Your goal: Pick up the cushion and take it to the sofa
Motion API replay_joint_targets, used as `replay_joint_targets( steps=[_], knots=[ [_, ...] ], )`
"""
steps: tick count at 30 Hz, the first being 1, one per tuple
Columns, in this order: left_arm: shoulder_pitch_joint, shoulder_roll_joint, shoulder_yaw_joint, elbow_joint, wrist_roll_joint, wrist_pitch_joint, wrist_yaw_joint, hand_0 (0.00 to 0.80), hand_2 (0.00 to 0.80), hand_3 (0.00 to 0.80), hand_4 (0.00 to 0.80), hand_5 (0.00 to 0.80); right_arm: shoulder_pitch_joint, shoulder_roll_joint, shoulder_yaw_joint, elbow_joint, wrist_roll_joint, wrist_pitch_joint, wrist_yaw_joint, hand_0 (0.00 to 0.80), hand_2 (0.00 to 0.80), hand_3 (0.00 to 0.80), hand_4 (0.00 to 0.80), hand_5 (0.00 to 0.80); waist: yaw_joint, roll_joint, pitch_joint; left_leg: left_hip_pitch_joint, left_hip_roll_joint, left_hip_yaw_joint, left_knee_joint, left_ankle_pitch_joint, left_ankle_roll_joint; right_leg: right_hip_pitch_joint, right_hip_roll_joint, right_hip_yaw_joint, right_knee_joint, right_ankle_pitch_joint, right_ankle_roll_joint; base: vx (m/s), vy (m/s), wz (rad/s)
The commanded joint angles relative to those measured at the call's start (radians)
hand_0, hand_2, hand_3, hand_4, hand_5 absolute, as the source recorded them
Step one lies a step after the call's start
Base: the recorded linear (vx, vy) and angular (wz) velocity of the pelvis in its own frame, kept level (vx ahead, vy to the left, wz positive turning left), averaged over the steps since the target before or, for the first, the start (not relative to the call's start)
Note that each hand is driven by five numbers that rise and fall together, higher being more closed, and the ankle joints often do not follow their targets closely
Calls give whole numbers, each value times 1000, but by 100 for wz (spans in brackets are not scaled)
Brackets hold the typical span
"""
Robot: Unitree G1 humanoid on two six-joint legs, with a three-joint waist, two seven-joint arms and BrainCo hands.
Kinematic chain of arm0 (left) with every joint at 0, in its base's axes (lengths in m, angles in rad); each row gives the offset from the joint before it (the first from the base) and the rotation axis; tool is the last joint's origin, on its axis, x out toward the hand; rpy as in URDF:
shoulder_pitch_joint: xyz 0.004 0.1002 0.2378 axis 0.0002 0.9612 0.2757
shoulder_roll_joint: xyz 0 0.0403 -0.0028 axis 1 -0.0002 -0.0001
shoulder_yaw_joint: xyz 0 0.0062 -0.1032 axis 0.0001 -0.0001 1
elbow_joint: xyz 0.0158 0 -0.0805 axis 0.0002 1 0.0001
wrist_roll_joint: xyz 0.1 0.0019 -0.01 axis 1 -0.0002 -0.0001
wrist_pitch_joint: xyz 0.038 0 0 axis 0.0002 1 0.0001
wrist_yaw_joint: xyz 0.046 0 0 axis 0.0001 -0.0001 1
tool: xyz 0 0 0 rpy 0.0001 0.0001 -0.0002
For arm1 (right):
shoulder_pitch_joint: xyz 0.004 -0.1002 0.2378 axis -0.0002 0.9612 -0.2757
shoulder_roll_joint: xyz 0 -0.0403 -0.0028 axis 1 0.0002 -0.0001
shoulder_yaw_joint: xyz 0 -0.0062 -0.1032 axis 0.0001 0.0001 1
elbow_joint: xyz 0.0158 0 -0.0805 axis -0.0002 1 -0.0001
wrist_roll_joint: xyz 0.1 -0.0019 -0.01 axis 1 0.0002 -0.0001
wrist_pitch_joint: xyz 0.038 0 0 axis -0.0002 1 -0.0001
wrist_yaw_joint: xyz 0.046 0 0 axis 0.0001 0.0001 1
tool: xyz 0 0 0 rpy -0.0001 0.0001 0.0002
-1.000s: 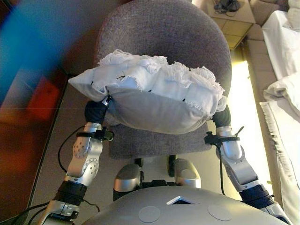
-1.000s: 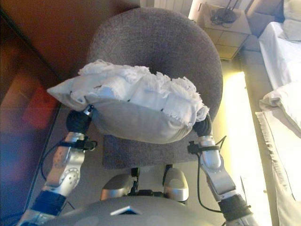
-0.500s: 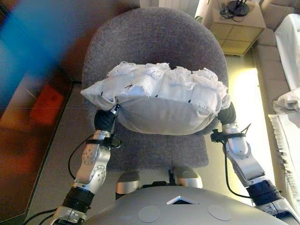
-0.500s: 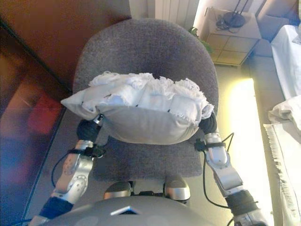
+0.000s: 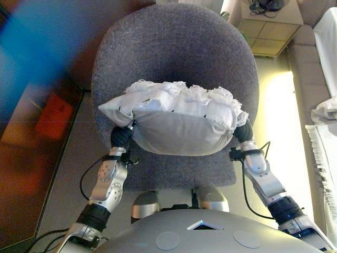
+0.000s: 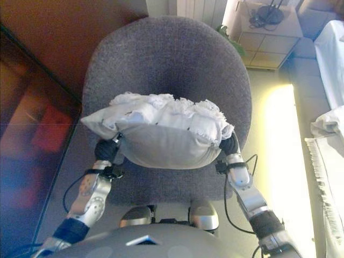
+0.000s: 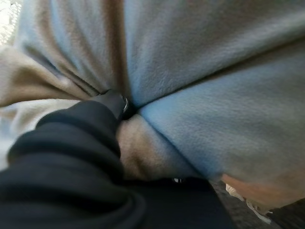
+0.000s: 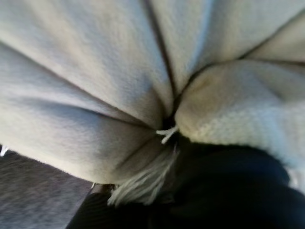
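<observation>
A white cushion (image 5: 179,113) with a frilly fringed top and a smooth grey-white underside is held up between my two hands, over the seat of a round grey upholstered armchair (image 5: 174,47). My left hand (image 5: 122,137) is at the cushion's left underside and my right hand (image 5: 243,133) is at its right end; only their dark covers and a metal fingertip of the left hand show. In the left wrist view the cushion's cloth (image 7: 200,71) folds round the dark cover (image 7: 71,157). In the right wrist view the cloth (image 8: 95,86) bunches in the same way.
A dark red-brown wooden panel (image 5: 31,105) runs along the left. A small bedside cabinet (image 5: 271,23) stands at the back right. A bed with white linen (image 5: 329,37) and a fringed white cloth (image 5: 324,137) lie along the right, across a sunlit floor strip (image 5: 281,121).
The camera has shifted, so the armchair now sits more centred. The cushion, still between both hands, has levelled out and hangs farther forward over the seat.
</observation>
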Motion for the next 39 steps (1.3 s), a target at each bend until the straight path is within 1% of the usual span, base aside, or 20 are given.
replay_joint_targets(
  steps=[1, 2, 4, 9, 12, 16, 19, 20, 21, 22, 23, 24, 25, 26, 27, 31, 34, 38, 39],
  knots=[
    [-244, -40, -54, -20, 100, -126, -15, 800, 800, 800, 800, 800, -251, 67, 60, -26, -58, -114, -53, 800, 800, 800, 800, 800, -9, -42, 100, -5, -26, 36, 138, -165, 45, -102, -73, 8, 70, -9, 86, -284, -79, 0],
    [-300, -53, -63, 20, 118, -136, 4, 800, 800, 800, 800, 800, -330, 87, 71, 29, -67, -112, -76, 800, 800, 800, 800, 800, -8, -43, 131, -29, -28, 33, 146, -161, 45, -121, -71, 9, 81, -10, 83, -248, -62, 6],
    [-378, -74, -69, 87, 115, -145, 21, 800, 800, 800, 800, 800, -430, 112, 82, 96, -66, -104, -96, 800, 800, 800, 800, 800, -9, -41, 168, -58, -32, 29, 149, -151, 44, -135, -69, 8, 86, -13, 80, -238, -54, 5],
    [-535, -135, -82, 227, 134, -167, 80, 800, 800, 800, 800, 800, -612, 133, 115, 214, -69, -50, -146, 800, 800, 800, 800, 800, -14, -32, 216, -117, -36, 25, 147, -124, 37, -158, -59, 15, 85, -23, 68, -164, -27, 2],
    [-616, -170, -74, 319, 161, -187, 113, 800, 800, 800, 800, 800, -692, 138, 132, 321, -32, -46, -181, 800, 800, 800, 800, 800, -14, -27, 235, -139, -34, 29, 155, -117, 26, -160, -58, 10, 85, -31, 62, -44, -9, 1],
    [-692, -178, -69, 393, 166, -173, 130, 800, 800, 800, 800, 800, -772, 127, 132, 423, 8, -20, -187, 800, 800, 800, 800, 800, -13, -22, 250, -168, -29, 38, 169, -115, 14, -177, -58, 7, 93, -40, 57, -51, 12, 0],
    [-794, -152, -65, 490, 135, -124, 146, 800, 800, 800, 800, 800, -862, 109, 130, 558, 63, 2, -157, 800, 800, 800, 800, 800, -12, -16, 276, -204, -24, 46, 170, -98, 3, -200, -56, 8, 96, -40, 56, -75, 14, 2],
    [-833, -140, -64, 533, 125, -90, 163, 640, 640, 640, 640, 640, -892, 104, 125, 613, 80, 10, -153, 800, 800, 800, 800, 800, -12, -14, 286, -215, -22, 47, 164, -87, 0, -207, -53, 11, 102, -43, 54, -36, 2, 2],
    [-860, -130, -59, 571, 107, -65, 166, 455, 455, 455, 455, 455, -913, 101, 123, 650, 101, 15, -153, 800, 800, 800, 800, 800, -12, -14, 293, -221, -21, 48, 159, -79, -2, -213, -51, 11, 102, -42, 54, -35, -2, 2],
    [-879, -121, -54, 601, 89, -48, 166, 0, 0, 0, 0, 0, -931, 96, 117, 683, 113, 8, -146, 800, 800, 800, 800, 800, -13, -14, 297, -224, -20, 48, 154, -74, -5, -217, -49, 10, 101, -41, 54, 0, 0, 0],
    [-899, -114, -46, 629, 78, -28, 177, 0, 0, 0, 0, 0, -949, 92, 110, 702, 127, 12, -151, 800, 800, 800, 800, 800, -14, -14, 302, -225, -19, 49, 145, -69, -8, -220, -47, 8, 97, -39, 53, 0, 0, 0],
    [-907, -108, -44, 640, 75, -25, 174, 0, 0, 0, 0, 0, -958, 89, 105, 710, 131, 13, -151, 800, 800, 800, 800, 800, -14, -14, 305, -226, -19, 50, 143, -67, -9, -221, -46, 6, 95, -38, 52, 0, 0, 0],
    [-923, -97, -37, 664, 60, -10, 174, 0, 0, 0, 0, 0, -976, 80, 97, 725, 144, 20, -165, 524, 524, 524, 524, 524, -15, -14, 309, -228, -19, 53, 137, -63, -12, -225, -44, 4, 91, -36, 50, -20, 12, 3],
    [-930, -90, -32, 676, 61, -17, 180, 0, 0, 0, 0, 0, -986, 74, 94, 734, 153, 24, -169, 464, 464, 464, 464, 464, -16, -14, 310, -228, -18, 55, 133, -61, -14, -227, -42, 1, 89, -36, 50, -9, 16, 3],
    [-932, -78, -25, 679, 63, -19, 198, 0, 0, 0, 0, 0, -991, 62, 88, 743, 168, 24, -176, 0, 0, 0, 0, 0, -15, -15, 311, -228, -18, 56, 131, -60, -16, -229, -41, -3, 89, -36, 49, 7, 13, 6],
    [-921, -19, 24, 693, 6, -22, 223, 0, 0, 0, 0, 0, -975, 8, 65, 748, 194, 34, -214, 0, 0, 0, 0, 0, -13, -16, 314, -228, -20, 60, 138, -62, -20, -224, -41, -13, 93, -44, 47, 10, 4, 3],
    [-894, 29, 70, 693, -19, -35, 236, 0, 0, 0, 0, 0, -962, -54, 29, 751, 222, 30, -244, 0, 0, 0, 0, 0, -11, -13, 316, -237, -24, 63, 154, -68, -22, -227, -45, -17, 102, -52, 46, 0, 0, 0],
    [-851, 104, 136, 702, -58, -62, 256, 0, 0, 0, 0, 0, -939, -140, -22, 753, 251, 8, -264, 0, 0, 0, 0, 0, -8, -11, 322, -256, -29, 64, 179, -75, -21, -235, -49, -20, 110, -60, 44, -3, 26, 5],
    [-842, 127, 163, 712, -63, -70, 268, 0, 0, 0, 0, 0, -933, -161, -39, 753, 256, -1, -277, 0, 0, 0, 0, 0, -7, -12, 323, -257, -31, 62, 184, -78, -21, -234, -49, -20, 111, -63, 44, 0, 0, 0]
  ],
)
